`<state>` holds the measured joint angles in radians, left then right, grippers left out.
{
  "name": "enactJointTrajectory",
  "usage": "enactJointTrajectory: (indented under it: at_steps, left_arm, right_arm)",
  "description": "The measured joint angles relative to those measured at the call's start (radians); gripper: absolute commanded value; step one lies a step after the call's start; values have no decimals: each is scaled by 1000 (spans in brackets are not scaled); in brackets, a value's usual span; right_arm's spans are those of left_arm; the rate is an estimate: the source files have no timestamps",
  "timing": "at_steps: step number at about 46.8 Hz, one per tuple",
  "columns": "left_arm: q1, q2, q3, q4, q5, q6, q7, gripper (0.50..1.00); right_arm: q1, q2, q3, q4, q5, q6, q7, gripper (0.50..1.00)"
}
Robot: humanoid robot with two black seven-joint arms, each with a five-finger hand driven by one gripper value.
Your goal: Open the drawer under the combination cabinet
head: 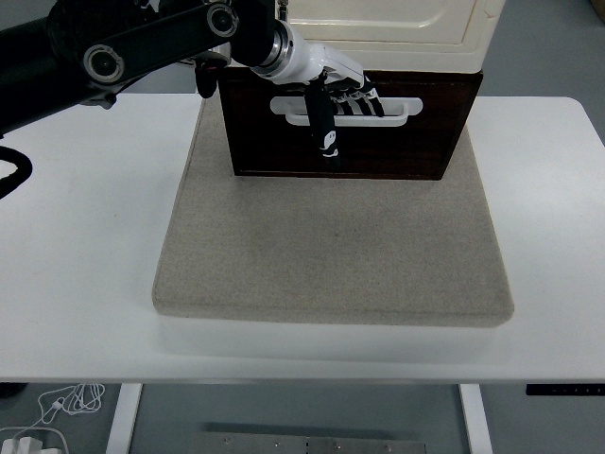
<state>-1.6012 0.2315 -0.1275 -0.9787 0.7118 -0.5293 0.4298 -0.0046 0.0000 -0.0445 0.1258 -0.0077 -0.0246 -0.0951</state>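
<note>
Left hand (333,95) in from upper left on black arm (123,47), fingers (357,96) hooked down into slot of white handle (345,108), thumb (324,130) hanging straight down over drawer front. Grip reads as closed on handle, though fingertips hidden inside slot. Right hand not in frame.

Step in hand, as judged: pull drawer (350,128) out toward near edge of bench (85,236). Notes for doing it well:
- keep fingers seated behind handle bar, not riding on its lip
- pull straight along drawer's axis, level with felt, no sideways drag
- hand sits about at handle centre, but watch for drawer skewing in its runners
- go slow at first; cabinet unsecured as far as visible, may slide on mat instead of drawer opening

Grey felt mat (331,255) square on bench, clear ahead of drawer, room to open.

Drawer: dark brown wood front, wide and shallow, long white slotted handle across upper part. Sits at far edge of mat, directly under cream cabinet body (397,33). Front appears near flush with cabinet; cannot tell whether already cracked open.
</note>
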Motion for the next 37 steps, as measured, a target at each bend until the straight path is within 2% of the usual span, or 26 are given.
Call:
enactJointTrajectory:
  at_steps: [37]
  left_arm:
    - [1,3,-12,-4,-15,-23,-1,984]
  right_arm:
    - [0,0,0,0,0,0,0,928]
